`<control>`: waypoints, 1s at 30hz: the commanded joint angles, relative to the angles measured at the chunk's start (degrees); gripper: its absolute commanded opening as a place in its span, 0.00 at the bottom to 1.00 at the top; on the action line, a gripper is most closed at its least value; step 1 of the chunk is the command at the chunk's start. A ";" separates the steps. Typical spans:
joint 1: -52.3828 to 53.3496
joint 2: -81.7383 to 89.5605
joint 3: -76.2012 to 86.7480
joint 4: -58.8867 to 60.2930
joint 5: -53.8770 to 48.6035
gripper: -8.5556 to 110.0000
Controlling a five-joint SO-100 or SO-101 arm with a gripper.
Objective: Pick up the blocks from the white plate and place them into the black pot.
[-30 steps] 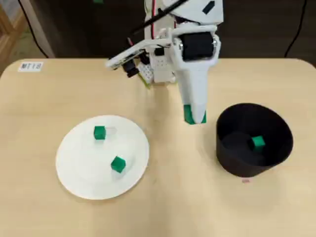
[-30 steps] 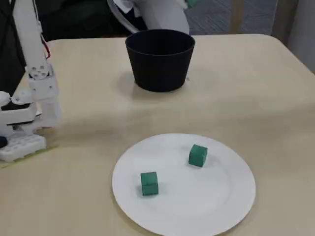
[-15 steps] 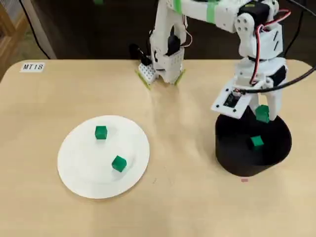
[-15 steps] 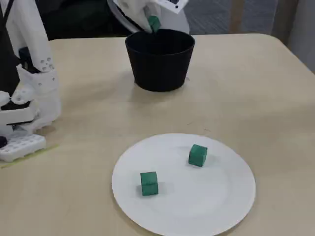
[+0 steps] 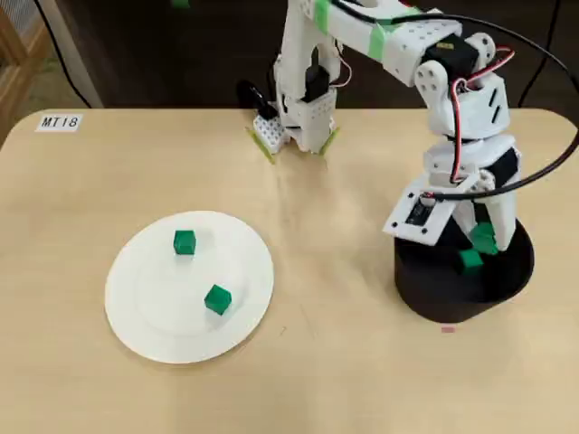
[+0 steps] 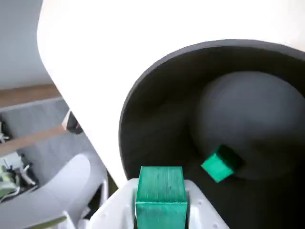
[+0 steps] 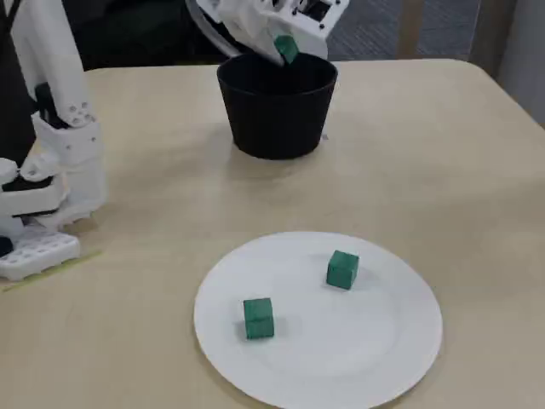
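Note:
My gripper (image 5: 483, 233) hangs over the black pot (image 5: 452, 303), shut on a green block (image 5: 485, 240). In the wrist view the held block (image 6: 161, 195) sits between the jaws above the pot's rim (image 6: 157, 119). Another green block (image 6: 219, 163) lies on the pot's floor and also shows in the overhead view (image 5: 470, 261). In the fixed view the gripper (image 7: 284, 43) holds its block (image 7: 287, 49) just above the pot (image 7: 277, 119). Two green blocks (image 5: 185, 241) (image 5: 217, 299) lie on the white plate (image 5: 136, 316), also in the fixed view (image 7: 342, 269) (image 7: 258, 318).
The arm's white base (image 5: 298, 117) stands at the table's far edge in the overhead view, at the left in the fixed view (image 7: 51, 170). A paper label "MT18" (image 5: 60, 121) lies at the far left corner. Bare tabletop (image 5: 335, 271) lies between plate and pot.

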 commanded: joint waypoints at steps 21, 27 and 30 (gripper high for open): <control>14.50 13.36 4.66 3.34 -1.05 0.05; 29.36 10.81 2.90 3.16 7.29 0.05; 37.53 6.33 -2.20 6.86 12.22 0.05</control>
